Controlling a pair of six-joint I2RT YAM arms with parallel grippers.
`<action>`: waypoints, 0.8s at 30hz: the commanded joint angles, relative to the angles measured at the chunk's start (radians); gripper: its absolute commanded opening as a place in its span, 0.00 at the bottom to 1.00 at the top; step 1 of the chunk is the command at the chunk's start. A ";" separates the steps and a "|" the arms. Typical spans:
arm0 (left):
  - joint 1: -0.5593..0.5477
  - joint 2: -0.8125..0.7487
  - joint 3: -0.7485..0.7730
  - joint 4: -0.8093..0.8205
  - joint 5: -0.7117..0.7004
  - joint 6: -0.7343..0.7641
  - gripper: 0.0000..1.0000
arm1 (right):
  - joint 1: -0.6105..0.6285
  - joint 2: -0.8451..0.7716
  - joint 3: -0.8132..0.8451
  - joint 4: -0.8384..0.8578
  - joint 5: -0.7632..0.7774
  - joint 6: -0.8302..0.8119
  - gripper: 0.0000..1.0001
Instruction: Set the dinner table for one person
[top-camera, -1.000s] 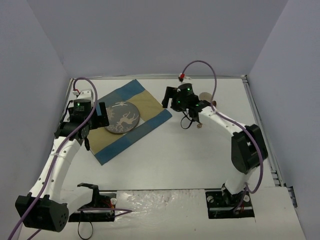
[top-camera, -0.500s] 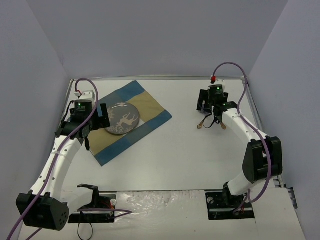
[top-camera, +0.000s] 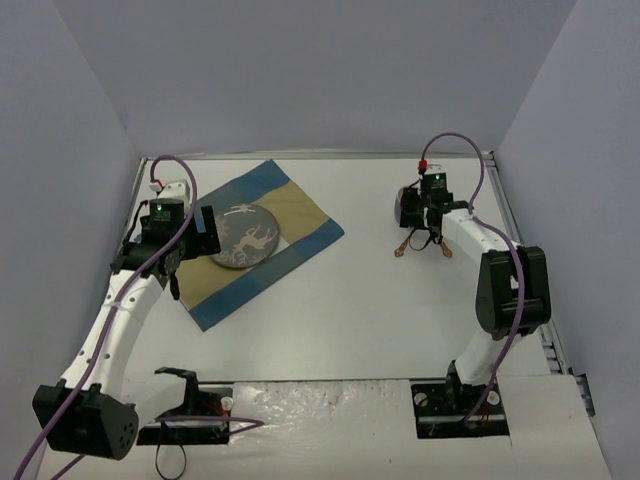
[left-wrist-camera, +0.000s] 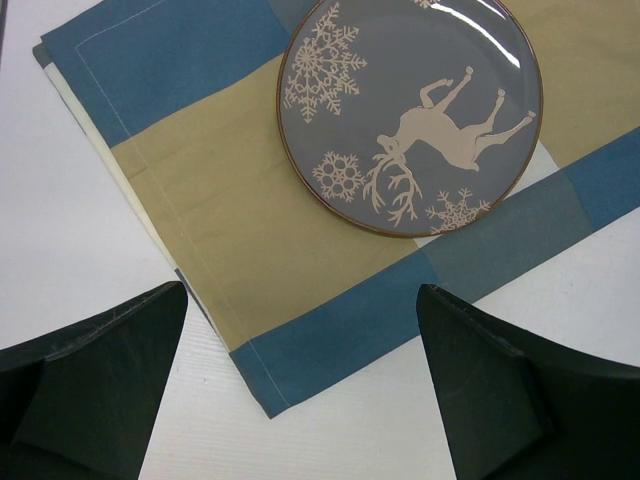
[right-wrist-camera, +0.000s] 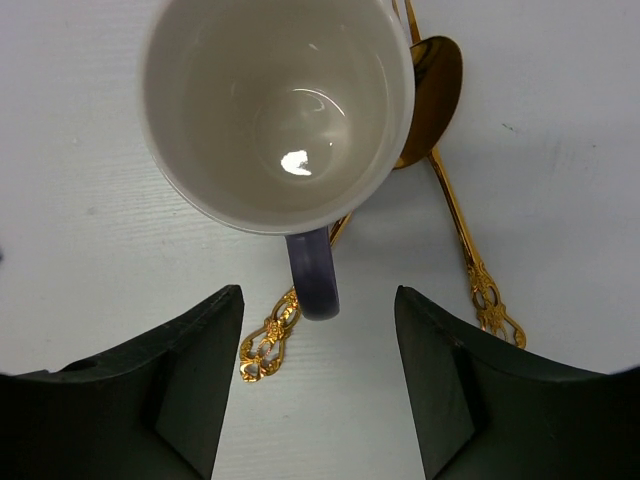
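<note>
The dinner table (top-camera: 330, 320) is a plain white top. A blue-and-tan placemat (top-camera: 295, 215) lies at its back left and carries a grey plate (top-camera: 245, 235) with a white deer. My left gripper (top-camera: 205, 232) hovers open and empty at the plate's left; the left wrist view shows the plate (left-wrist-camera: 410, 110), the placemat (left-wrist-camera: 230, 230) and my left gripper (left-wrist-camera: 300, 400) above the mat's corner. My right gripper (top-camera: 408, 212) hovers open over a white mug (right-wrist-camera: 275, 110) with a purple handle (right-wrist-camera: 312, 275). The jaws of my right gripper (right-wrist-camera: 318, 380) stand either side of the handle without touching it.
A gold spoon (right-wrist-camera: 435, 100) and a second gold utensil (right-wrist-camera: 265, 345) lie partly under the mug; their handle ends show in the top view (top-camera: 400, 250). Grey walls enclose the table at the back and sides.
My right arm has swung right, away from the placemat, and now hangs over the mug at the back right. The left arm, plate and placemat have not moved.
</note>
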 joint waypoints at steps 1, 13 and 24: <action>0.007 0.000 0.036 0.042 0.001 0.014 0.97 | 0.005 0.015 0.057 0.094 -0.015 -0.044 0.54; 0.007 0.012 0.036 0.042 0.002 0.015 0.97 | -0.005 0.074 0.053 0.171 -0.016 -0.080 0.37; 0.003 0.047 0.046 0.047 0.046 -0.002 0.97 | -0.005 0.036 0.015 0.229 -0.035 -0.113 0.00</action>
